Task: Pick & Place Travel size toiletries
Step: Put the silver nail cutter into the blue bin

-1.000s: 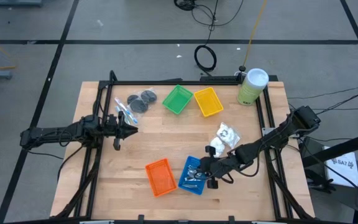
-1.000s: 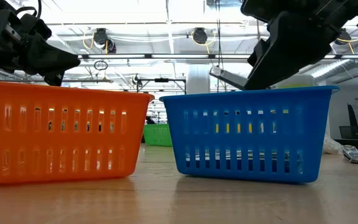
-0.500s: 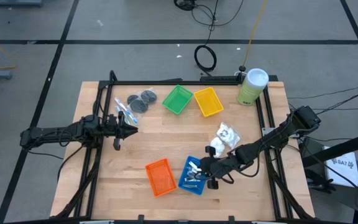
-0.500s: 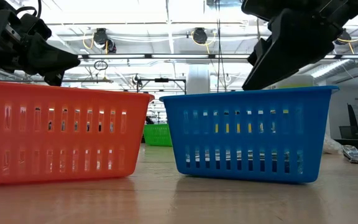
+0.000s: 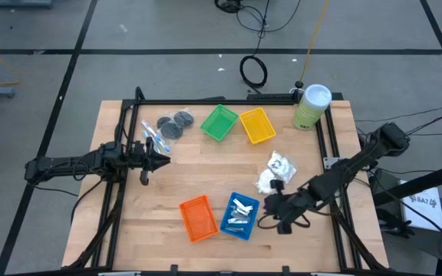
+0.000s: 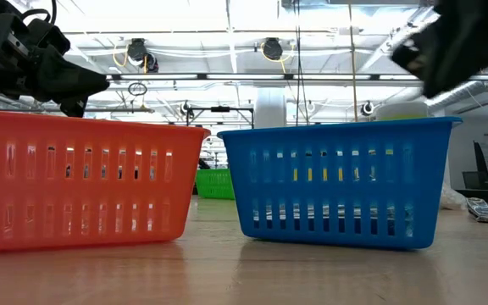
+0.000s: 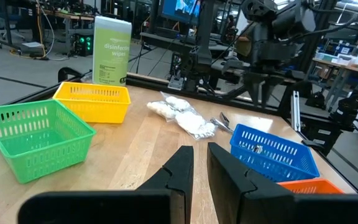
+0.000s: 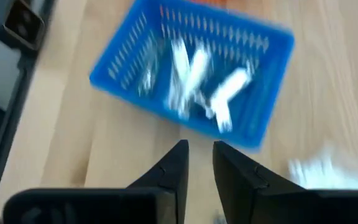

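The blue tray [image 5: 240, 215] sits near the table's near edge and holds several silver foil tubes [image 5: 242, 205], which the right wrist view shows blurred [image 8: 197, 81]. My right gripper [image 5: 271, 204] hovers just to the tray's right, off the table, with a narrow gap between its fingers [image 8: 201, 146] and nothing in it. White packets [image 5: 276, 170] lie on the table behind it. Dark discs [image 5: 176, 123] and clear sticks [image 5: 152, 136] lie at the far left. My left gripper [image 5: 166, 159] waits shut over the table's left side.
An orange tray [image 5: 198, 217] stands to the left of the blue one. A green tray [image 5: 219, 123] and a yellow tray [image 5: 257, 125] stand at the far edge, with a pale green canister [image 5: 311, 106] at the far right corner. Bare wood lies mid-table.
My right gripper held a silver tube over the blue tray and let it go; the tube now lies in the tray with the others. The gripper then drew back quickly toward the table's right edge, off the tray.
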